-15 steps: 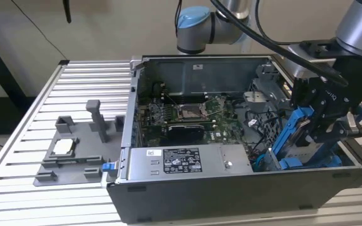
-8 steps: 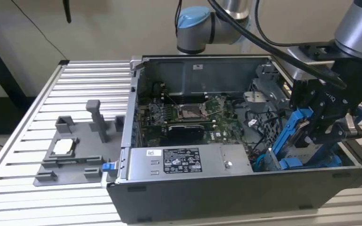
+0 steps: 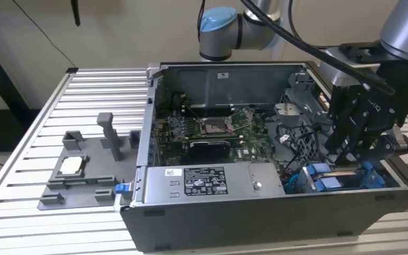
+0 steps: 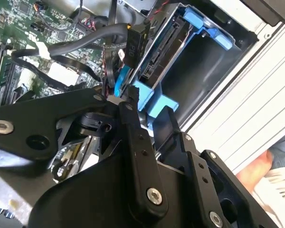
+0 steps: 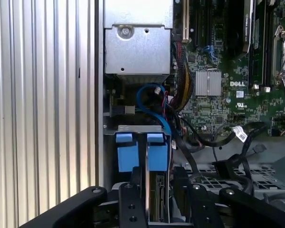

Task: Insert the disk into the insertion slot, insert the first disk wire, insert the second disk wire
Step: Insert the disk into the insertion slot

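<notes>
In the exterior view, the gripper (image 3: 351, 158) hangs over the insertion slot (image 3: 305, 178), which sits just past the end of the power-supply box (image 3: 204, 183) in the open computer case (image 3: 275, 223). The disk (image 3: 346, 171) shows as a thin edge between the slot's blue clips (image 3: 329, 184).

In the second wrist view, the black fingers (image 4: 129, 107) appear around the disk, beside the slot's blue clips. The disk (image 4: 156, 61) sits fully inside the slot (image 4: 204, 78), its connector edge bare. A black connector (image 4: 135, 45) and a blue wire (image 4: 118, 83) hang loose just beside it.

In the first wrist view, the disk (image 5: 156, 199) runs edge-on between the fingers. The blue wire (image 5: 152, 102) loops between the slot and the power-supply box.

I judge the first step, seating the disk, to be done, with neither wire plugged in. The next step calls for plugging the first disk wire into the disk.
</notes>
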Motion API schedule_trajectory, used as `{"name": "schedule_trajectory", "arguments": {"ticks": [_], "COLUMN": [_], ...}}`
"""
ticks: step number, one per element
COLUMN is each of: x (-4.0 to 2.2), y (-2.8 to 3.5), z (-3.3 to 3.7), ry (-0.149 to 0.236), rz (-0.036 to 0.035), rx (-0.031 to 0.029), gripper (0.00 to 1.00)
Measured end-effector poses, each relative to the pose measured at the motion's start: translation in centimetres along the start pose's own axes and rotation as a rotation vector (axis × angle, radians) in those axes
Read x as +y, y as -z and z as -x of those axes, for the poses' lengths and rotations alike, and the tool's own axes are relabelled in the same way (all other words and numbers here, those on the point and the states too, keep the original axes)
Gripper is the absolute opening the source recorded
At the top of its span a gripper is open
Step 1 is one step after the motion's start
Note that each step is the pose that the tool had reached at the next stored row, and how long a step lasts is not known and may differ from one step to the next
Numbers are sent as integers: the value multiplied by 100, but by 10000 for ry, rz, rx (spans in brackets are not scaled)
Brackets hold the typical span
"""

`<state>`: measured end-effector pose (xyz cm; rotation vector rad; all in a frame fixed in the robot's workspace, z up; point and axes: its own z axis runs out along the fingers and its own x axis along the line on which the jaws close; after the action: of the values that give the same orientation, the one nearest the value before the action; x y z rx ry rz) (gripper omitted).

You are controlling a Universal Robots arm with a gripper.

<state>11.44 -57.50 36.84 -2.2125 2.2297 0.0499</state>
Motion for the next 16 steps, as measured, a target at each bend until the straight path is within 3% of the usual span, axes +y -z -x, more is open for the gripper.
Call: {"name": "schedule_trajectory", "arguments": {"ticks": [5,7,8,9,12,13,14,16], "x": [3,5,6,8,9,8,9,10], "y": [157,189,192,193,193,193,195,222], "z": [13,25,34,43,68,75,79,89], "ry": [3,2,4,8,49,71,90,102], "rz": [-24,-79,-154,-287,-827,-965,-1053,-1149], "rx": [1,-1,-3,-1,-5,-6,-7,-6], "gripper": [41,41,41,41,41,41,41,41]}}
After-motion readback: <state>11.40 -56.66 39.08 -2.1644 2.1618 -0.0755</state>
